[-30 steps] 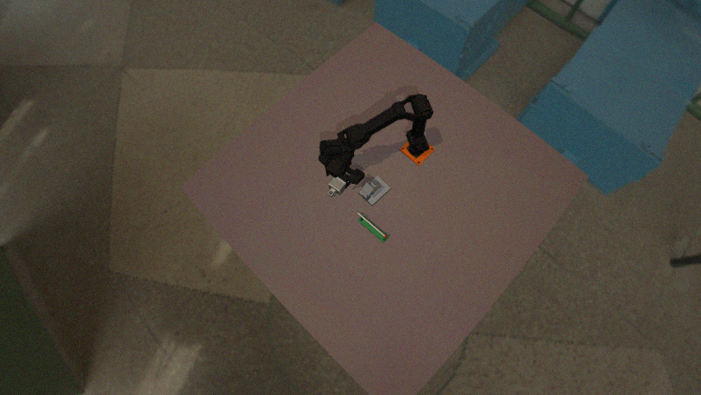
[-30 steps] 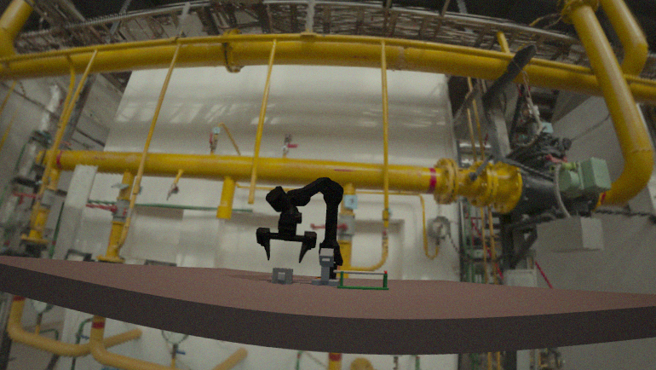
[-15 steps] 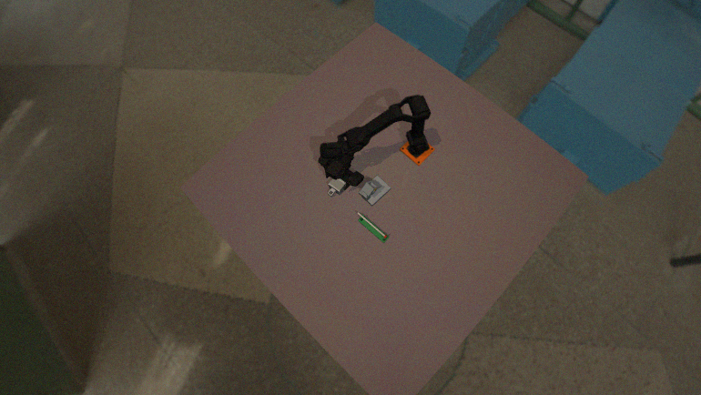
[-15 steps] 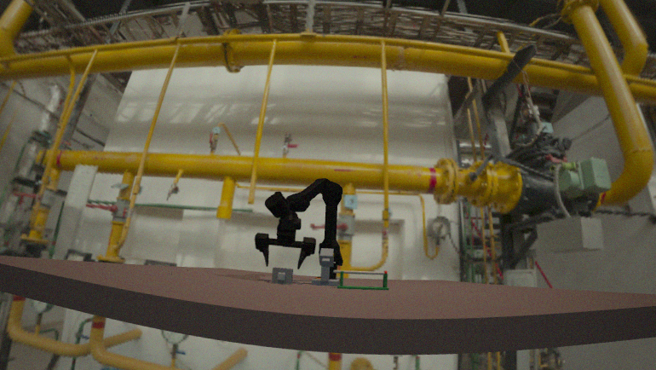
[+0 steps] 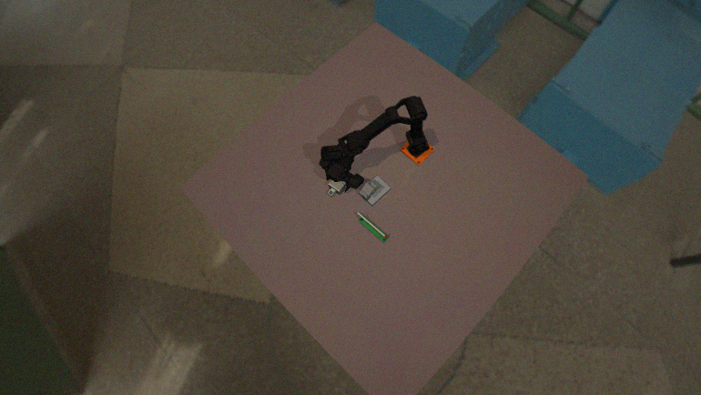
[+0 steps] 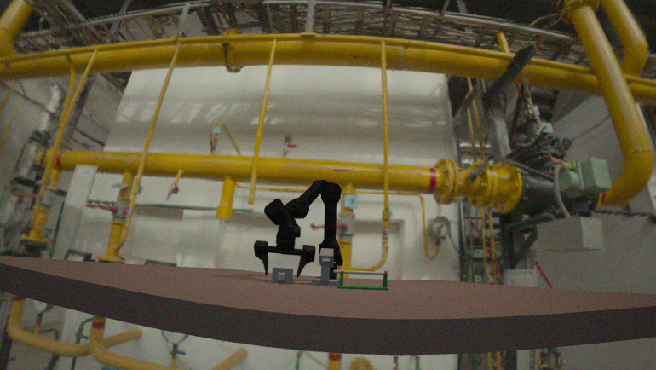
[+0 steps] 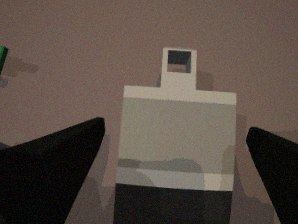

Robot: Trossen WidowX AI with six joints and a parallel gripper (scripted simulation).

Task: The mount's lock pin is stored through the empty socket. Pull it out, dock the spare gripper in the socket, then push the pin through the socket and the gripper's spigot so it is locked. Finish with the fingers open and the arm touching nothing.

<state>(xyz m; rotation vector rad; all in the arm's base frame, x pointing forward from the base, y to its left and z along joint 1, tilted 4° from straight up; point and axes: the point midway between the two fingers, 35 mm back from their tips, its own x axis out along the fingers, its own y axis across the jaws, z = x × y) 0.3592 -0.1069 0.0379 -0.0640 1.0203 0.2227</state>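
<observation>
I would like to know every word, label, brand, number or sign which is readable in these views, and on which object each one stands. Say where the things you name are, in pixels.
There is no text that I can read in any view.
Spare gripper point(image 5: 336, 186) point(image 6: 276, 275) point(image 7: 176, 129): no marking visible.
Mount point(image 5: 381, 189) point(image 6: 326, 263): any lettering would be too small to read.
Yellow pipes point(image 6: 294, 166): red bands, no readable words.
Green valve box point(image 6: 595, 175): too blurred to read.
</observation>
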